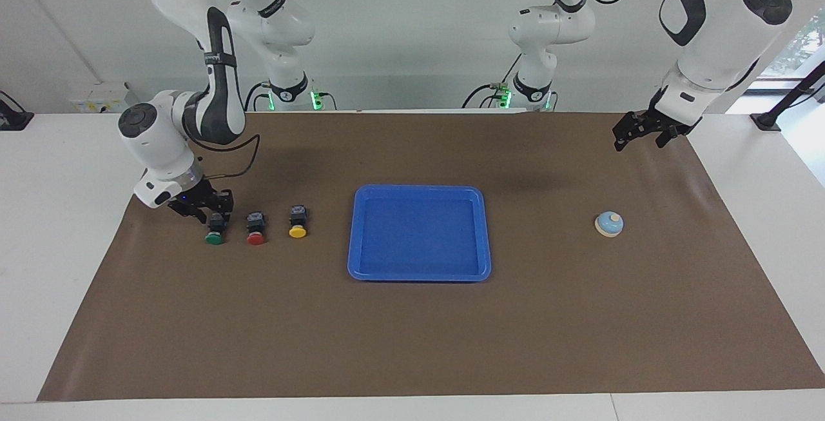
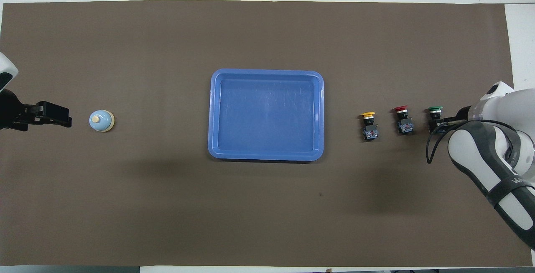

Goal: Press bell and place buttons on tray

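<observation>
Right gripper point(image 1: 216, 215) is down at the green button point(image 1: 215, 234), fingers closing around its black boxy body; the round green cap sticks out past the fingertips, away from the robots. That button sits at the right arm's end of the row, still on the mat. Red button point(image 1: 256, 235) is just beside it, then the yellow button point(image 1: 298, 228), each apart from its neighbour; same build on all three: black square housing, glossy domed cap. All caps point away from the robots.

Tray point(image 1: 480, 240) is mid-table, flat bright-blue plastic, rounded corners, low raised rim, smooth inside with nothing on it. Clear strip of mat between the yellow button and the tray rim.

Bell point(image 1: 609, 224) stands toward the left arm's end, well apart from the tray: small light-blue dome, cream base rim, pale knob on top.

Left gripper point(image 1: 638, 136) hangs in the air over bare mat near the mat's edge, fingers spread, holding nothing; arm waits.

Brown mat point(image 1: 412, 343) is matte, covers most of the white table point(image 1: 58, 247); wide open stretch on the side away from the robots.
</observation>
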Controlling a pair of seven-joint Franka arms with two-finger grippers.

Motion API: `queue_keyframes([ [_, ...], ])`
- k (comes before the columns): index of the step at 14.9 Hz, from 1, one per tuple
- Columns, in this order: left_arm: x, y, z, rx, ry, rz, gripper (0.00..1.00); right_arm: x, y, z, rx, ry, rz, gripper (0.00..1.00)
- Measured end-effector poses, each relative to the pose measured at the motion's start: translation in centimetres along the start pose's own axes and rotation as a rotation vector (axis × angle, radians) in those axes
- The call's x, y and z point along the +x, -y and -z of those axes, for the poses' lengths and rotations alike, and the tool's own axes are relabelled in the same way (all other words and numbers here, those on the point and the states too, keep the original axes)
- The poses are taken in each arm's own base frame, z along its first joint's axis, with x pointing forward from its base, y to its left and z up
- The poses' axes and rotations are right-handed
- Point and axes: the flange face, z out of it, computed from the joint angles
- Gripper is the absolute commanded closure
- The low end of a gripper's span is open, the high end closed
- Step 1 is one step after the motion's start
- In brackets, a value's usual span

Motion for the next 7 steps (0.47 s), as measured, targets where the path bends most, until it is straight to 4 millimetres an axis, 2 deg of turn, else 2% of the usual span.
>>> queue_keyframes([
  [5,1.1,-1.0,0.1,0.001,0.059,-0.018,0.0,0.3,-0.1,0.4,-0.004,-0.012,0.0,1.0],
  [7,1.3,-1.2,0.0,0.001,0.065,-0.022,0.0,0.9,0.0,1.4,-0.003,-0.012,0.005,1.0],
])
